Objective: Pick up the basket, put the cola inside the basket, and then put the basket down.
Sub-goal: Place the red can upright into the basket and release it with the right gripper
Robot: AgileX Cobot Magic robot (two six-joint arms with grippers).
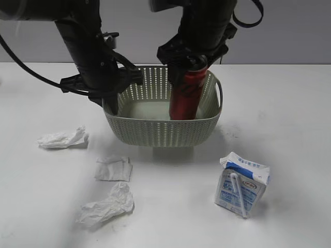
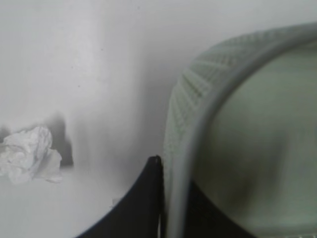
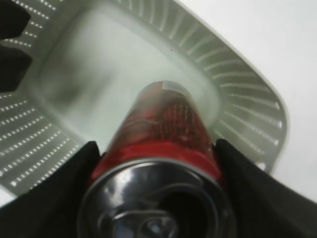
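Note:
The pale green basket (image 1: 160, 132) hangs a little above the table, with its shadow under it. My left gripper (image 1: 111, 98) is shut on the basket's left rim; in the left wrist view the rim (image 2: 198, 99) runs between the two black fingers (image 2: 171, 198). My right gripper (image 1: 194, 70) is shut on the top of the red cola can (image 1: 183, 98) and holds it upright inside the basket, right of centre. The right wrist view looks down past the can (image 3: 163, 124), gripped between the fingers (image 3: 156, 163), to the basket floor (image 3: 99, 74). I cannot tell whether the can touches the floor.
A blue-and-white carton (image 1: 242, 183) with a straw stands at the front right. Crumpled tissues lie at the left (image 1: 64, 138), front left (image 1: 113, 169) and nearer the front edge (image 1: 106, 205). One tissue shows in the left wrist view (image 2: 27, 153).

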